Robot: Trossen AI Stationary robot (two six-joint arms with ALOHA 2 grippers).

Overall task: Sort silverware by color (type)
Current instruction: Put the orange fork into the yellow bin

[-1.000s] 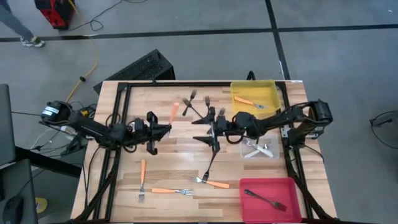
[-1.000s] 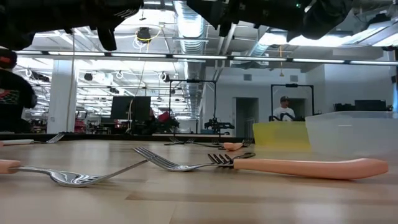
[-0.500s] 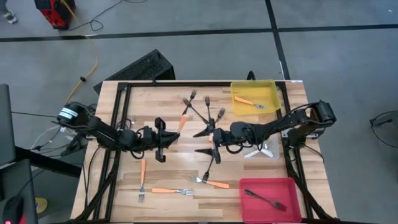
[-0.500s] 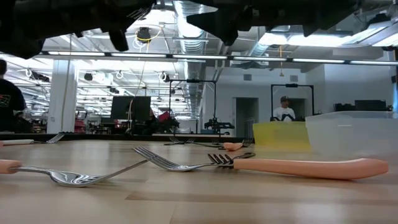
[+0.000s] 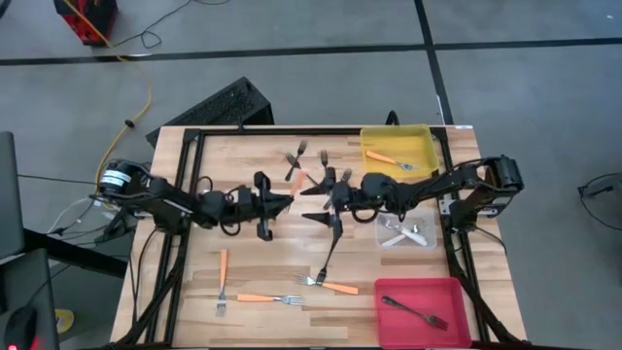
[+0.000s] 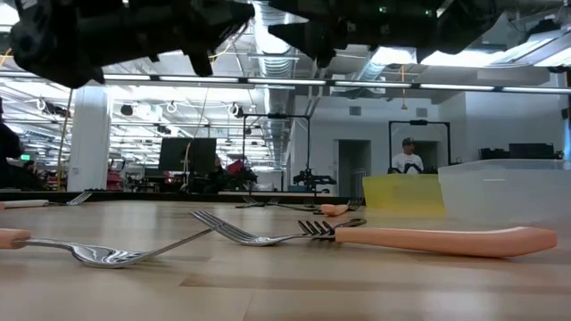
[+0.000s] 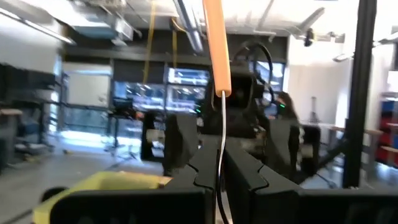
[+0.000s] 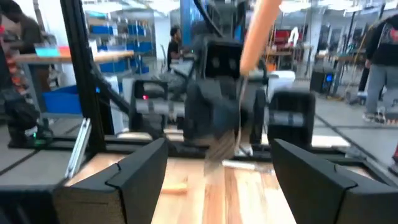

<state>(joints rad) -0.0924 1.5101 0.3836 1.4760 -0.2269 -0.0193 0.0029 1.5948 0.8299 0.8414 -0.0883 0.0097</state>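
Ok, update: over the last second the left arm swung across the worktop [image 5: 194, 156] toward the middle, carrying the orange-handled fork [image 5: 295, 179] with it. The left claw [image 5: 282, 197] was clamped on that fork's metal end. Meanwhile the right claw [image 5: 319, 204] had shifted toward the near edge, then back again, and sat facing the left one with jaws spread wide and nothing between them. I read that as a handover being set up: the yellow bin [image 5: 429, 133] sits on the right arm's side and already had one orange fork [image 5: 389, 158] in it, so the left arm was feeding the right. The fork was in the air between the two claws, not yet inside the right claw's gap. In the left wrist view the thin metal shank ran out from between the fingers and the orange handle [image 7: 217, 43] stuck out past them, so the long axis ran roughly crosswise to the left claw's own line, handle up and tines sticking out below the grip. From above the handle pointed mostly toward the far edge, skewed slightly to the right arm. The right wrist view agreed: the handle [image 8: 258, 31] rose at a slant in front of the open jaws. Several forks were still loose on the worktop.
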